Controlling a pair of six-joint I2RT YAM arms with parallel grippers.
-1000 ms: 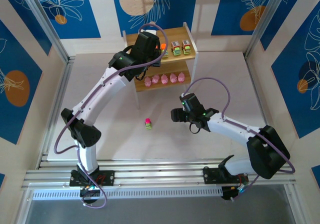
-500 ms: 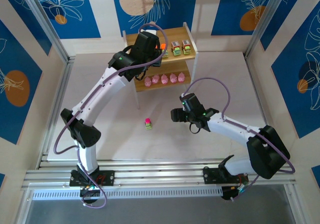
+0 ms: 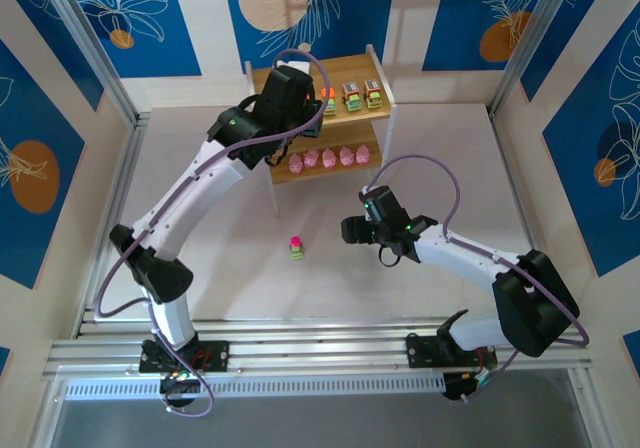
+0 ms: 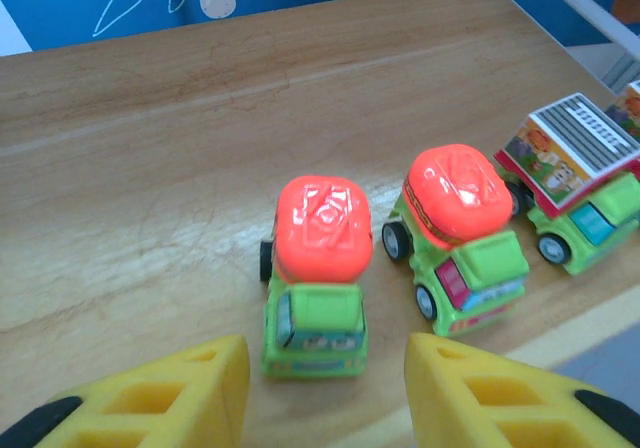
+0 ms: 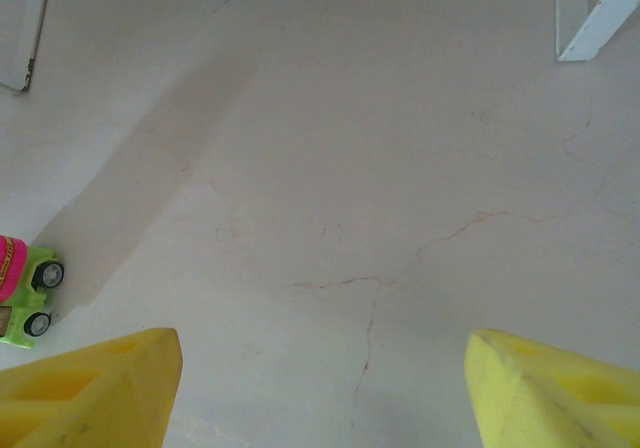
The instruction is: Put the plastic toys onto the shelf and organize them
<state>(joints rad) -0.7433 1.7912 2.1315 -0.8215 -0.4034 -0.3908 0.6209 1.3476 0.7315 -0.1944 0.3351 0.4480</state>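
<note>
The wooden shelf [image 3: 360,118] stands at the back. On its top tier [image 4: 150,148] a green car with an orange top [image 4: 318,268] stands just beyond my left gripper [image 4: 325,393], which is open and not touching it. Beside it are a second orange-topped car [image 4: 460,233] and a grey-topped car [image 4: 575,168]. Several pink figures [image 3: 330,157] line the lower tier. A green car with a magenta top [image 3: 296,247] [image 5: 20,288] sits on the table. My right gripper [image 5: 325,388] hovers open over bare table to that car's right [image 3: 352,230].
The left arm [image 3: 200,183] reaches over the shelf's left side. A white shelf leg [image 5: 590,18] shows at the upper right of the right wrist view. Blue patterned walls [image 3: 60,118] enclose the table on three sides.
The left arm's elbow has swung left and its wrist has drawn slightly back over the top tier. The right arm and the car on the table have not moved.
</note>
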